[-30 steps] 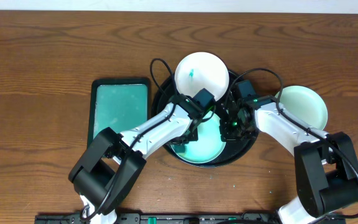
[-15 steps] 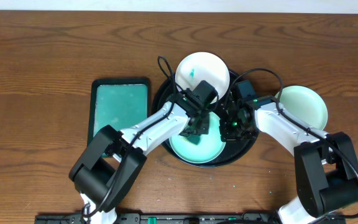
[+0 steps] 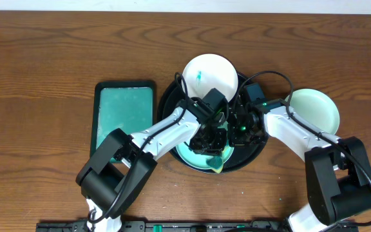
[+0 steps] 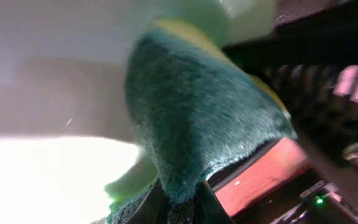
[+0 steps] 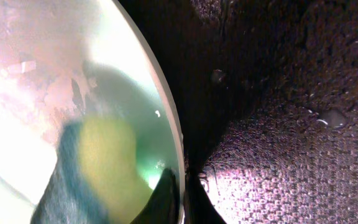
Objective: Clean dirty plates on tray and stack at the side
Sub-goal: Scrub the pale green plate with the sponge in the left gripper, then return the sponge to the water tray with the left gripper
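Your left gripper point(image 3: 210, 143) has slid down and right across the teal plate point(image 3: 187, 153), toward lower centre of frame; sponge point(image 3: 218, 165) now pokes past the plate's lower-right rim, yellow edge showing; wrist rotated clearly.

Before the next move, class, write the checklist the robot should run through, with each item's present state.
1. The sponge gripped in the left hand: ok.
2. Rim of the near plate pinched by the right hand: ok.
3. The near plate wiped clean: cannot tell; the sponge and left hand cover it.
4. The far plate on the black tray clean: not ok, a teal smear shows.
5. The side plate uncovered for stacking: ok.
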### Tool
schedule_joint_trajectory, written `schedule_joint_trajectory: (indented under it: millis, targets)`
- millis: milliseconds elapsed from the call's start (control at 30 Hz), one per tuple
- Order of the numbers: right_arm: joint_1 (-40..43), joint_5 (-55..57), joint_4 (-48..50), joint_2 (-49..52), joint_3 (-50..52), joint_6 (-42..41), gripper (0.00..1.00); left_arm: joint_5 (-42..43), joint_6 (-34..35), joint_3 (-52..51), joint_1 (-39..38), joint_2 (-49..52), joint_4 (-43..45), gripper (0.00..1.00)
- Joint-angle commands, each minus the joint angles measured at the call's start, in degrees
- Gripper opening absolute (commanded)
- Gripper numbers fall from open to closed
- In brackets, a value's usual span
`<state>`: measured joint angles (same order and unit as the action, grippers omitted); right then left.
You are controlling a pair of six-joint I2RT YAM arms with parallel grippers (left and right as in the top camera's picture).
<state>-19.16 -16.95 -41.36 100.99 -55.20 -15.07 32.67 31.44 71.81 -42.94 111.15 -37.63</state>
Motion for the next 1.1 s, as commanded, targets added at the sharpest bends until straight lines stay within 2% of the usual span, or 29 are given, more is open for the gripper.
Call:
schedule_joint_trajectory:
  millis: [0, 167, 367, 467, 600, 733, 833, 933, 1067]
  targets:
    - [-0.46, 3.39, -1.29, 1.99, 1.11, 0.98, 0.01, -8.55, 1.64, -0.33, -0.48, 0.94, -5.53, 0.08]
    - [-0.46, 3.39, -1.29, 1.99, 1.11, 0.98, 0.01, -35.39, 6.78, -0.31, -0.48, 0.92, -12.94, 0.07]
    - [-0.46, 3.39, -1.31, 1.99, 1.11, 0.98, 0.01, -49.09, 6.82, 1.09, 0.63, -0.17, -16.04, 0.08]
    - [-0.46, 3.39, -1.38, 1.99, 1.11, 1.01, 0.01, -52.11, 6.84, 3.34, 1.51, -1.73, -18.91, 0.07]
    - [-0.46, 3.41, -1.36, 1.99, 1.11, 0.98, 0.01, -52.17, 6.84, 5.4, 2.16, -5.79, -20.94, 0.07]
    - [-0.44, 3.45, -1.46, 1.99, 1.11, 0.98, 0.01, -51.47, 6.78, 6.19, 2.19, -12.92, -22.8, 0.07]
    - [-0.44, 3.52, -1.46, 1.99, 1.11, 0.98, 0.01, -54.36, 6.8, 6.16, 3.41, -18.4, -24.96, 0.07]
    - [-0.46, 4.35, -1.42, 1.99, 1.11, 0.94, 0.01, -58.38, 6.8, 5.86, 6.73, -21.7, -27.02, 0.07]
    - [-0.44, 5.14, -0.87, 1.99, 1.11, 0.9, 0.01, -58.77, 6.86, 4.17, 14.43, -21.7, -27.43, 0.07]
